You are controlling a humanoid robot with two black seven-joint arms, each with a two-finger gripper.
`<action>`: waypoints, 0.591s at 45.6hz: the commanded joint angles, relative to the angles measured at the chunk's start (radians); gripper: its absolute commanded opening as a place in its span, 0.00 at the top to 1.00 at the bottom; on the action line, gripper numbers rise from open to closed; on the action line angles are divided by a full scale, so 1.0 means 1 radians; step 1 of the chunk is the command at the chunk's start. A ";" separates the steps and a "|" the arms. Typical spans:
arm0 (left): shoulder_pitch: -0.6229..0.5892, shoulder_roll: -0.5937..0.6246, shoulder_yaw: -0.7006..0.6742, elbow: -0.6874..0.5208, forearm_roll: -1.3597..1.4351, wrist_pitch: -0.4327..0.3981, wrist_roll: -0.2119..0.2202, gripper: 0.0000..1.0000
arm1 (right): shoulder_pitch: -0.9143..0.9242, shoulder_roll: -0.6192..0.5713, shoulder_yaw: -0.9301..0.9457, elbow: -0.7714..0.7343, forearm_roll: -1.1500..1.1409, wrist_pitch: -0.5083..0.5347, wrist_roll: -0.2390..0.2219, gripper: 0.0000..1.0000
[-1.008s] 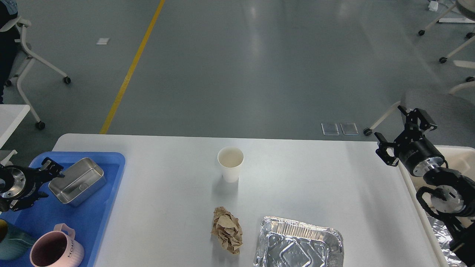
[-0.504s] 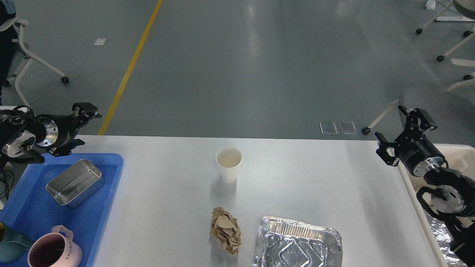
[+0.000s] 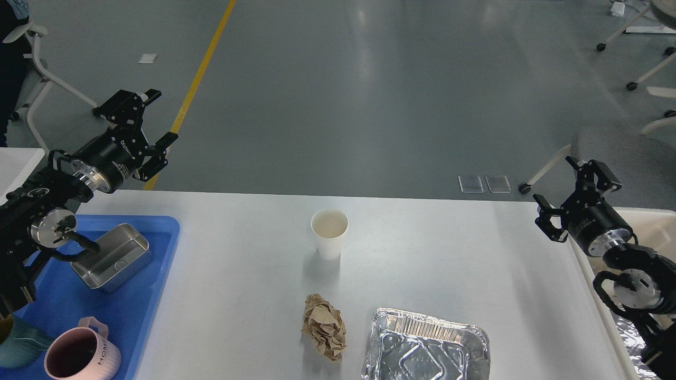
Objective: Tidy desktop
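The white desktop (image 3: 433, 264) fills the lower view. On it stand a white paper cup (image 3: 329, 233) at the middle, a crumpled brown paper ball (image 3: 324, 334) near the front, and an empty foil tray (image 3: 425, 347) at the front right. My left gripper (image 3: 141, 117) is open and empty, raised above the table's far left corner. My right gripper (image 3: 573, 193) is open and empty, above the table's right edge.
A blue plastic tray (image 3: 140, 306) at the left holds a steel box (image 3: 112, 257), a pink mug (image 3: 80, 357) and a teal cup (image 3: 18, 344). A cream bin (image 3: 649, 221) with foil inside stands at the right. Wheeled chairs stand on the floor beyond.
My left gripper has risen from beside the steel box in the blue tray and swung up and right, above the table's far left corner. The right arm has barely moved.
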 commanded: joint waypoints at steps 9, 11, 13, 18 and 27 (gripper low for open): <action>0.119 -0.165 -0.078 0.002 -0.263 -0.031 0.000 0.03 | -0.016 0.001 0.000 0.003 0.000 0.000 0.000 0.00; 0.134 -0.189 -0.119 0.002 -0.264 -0.061 0.000 0.03 | -0.016 0.001 0.000 0.003 0.000 0.000 0.001 0.00; 0.153 -0.215 -0.151 0.002 -0.263 -0.097 0.000 0.03 | -0.018 0.003 0.000 0.003 0.000 0.000 0.001 0.00; 0.173 -0.304 -0.198 0.004 -0.263 -0.123 -0.008 0.03 | -0.025 0.011 0.002 0.007 0.000 0.000 0.000 0.00; 0.185 -0.419 -0.302 0.057 -0.264 -0.098 -0.011 0.03 | -0.021 0.029 0.003 0.009 0.003 0.000 0.000 0.00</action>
